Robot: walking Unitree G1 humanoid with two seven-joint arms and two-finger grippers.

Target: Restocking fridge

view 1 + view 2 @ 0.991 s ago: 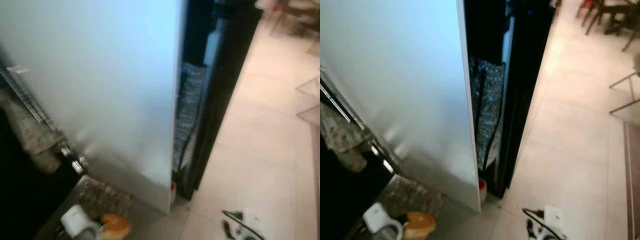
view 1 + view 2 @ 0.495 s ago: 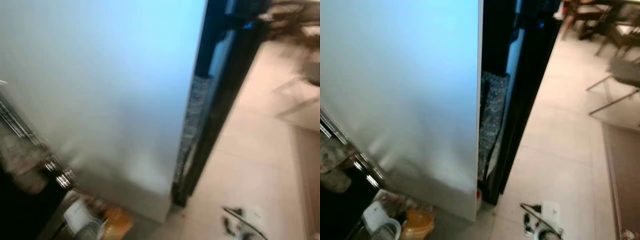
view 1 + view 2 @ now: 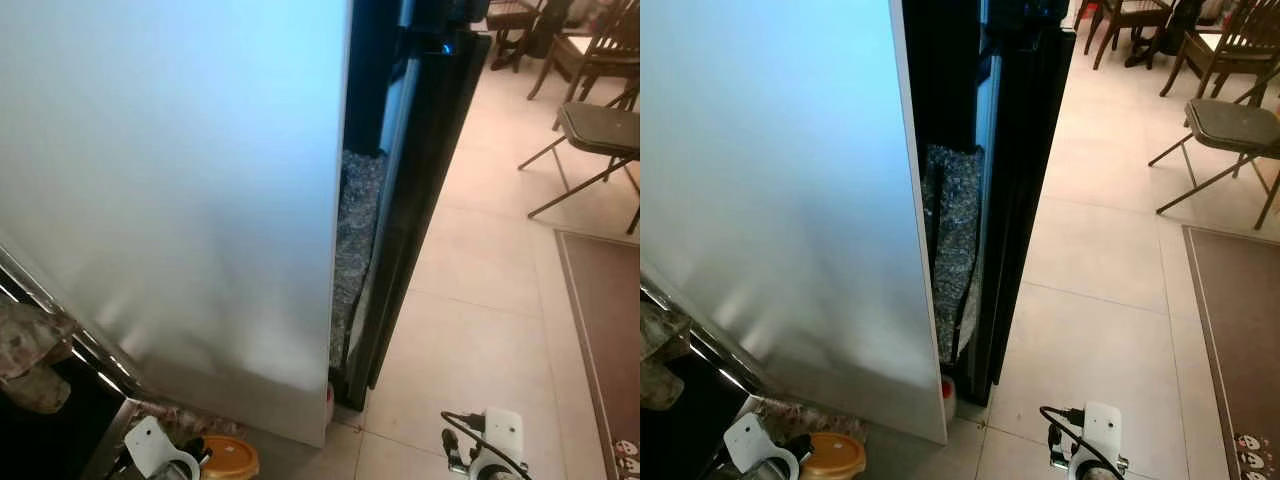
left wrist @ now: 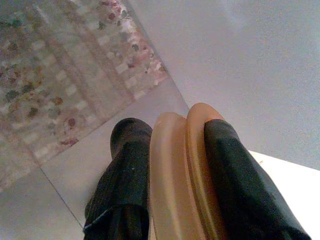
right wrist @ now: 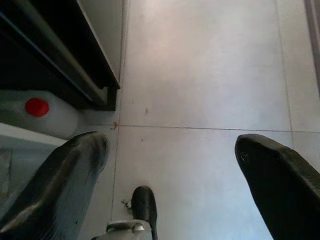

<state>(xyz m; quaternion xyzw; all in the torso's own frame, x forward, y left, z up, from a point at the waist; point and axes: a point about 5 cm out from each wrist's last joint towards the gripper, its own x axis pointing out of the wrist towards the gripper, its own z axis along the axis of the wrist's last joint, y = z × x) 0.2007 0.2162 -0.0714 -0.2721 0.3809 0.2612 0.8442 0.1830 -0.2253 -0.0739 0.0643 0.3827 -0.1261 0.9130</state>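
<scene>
While the tall white fridge door (image 3: pixel 190 190) stands swung open beside the black fridge body (image 3: pixel 1025 150), the left gripper (image 4: pixel 172 165) hangs low near the door's bottom edge, its two black fingers (image 4: pixel 125 180) clamped on a round plastic tub with an orange lid (image 4: pixel 182 175). The right gripper (image 5: pixel 175 170) hangs over the pale tiled floor (image 3: pixel 1090 260), its fingers spread wide with nothing between them. A white bottle with a red cap (image 5: pixel 42 112) stands at the fridge base.
</scene>
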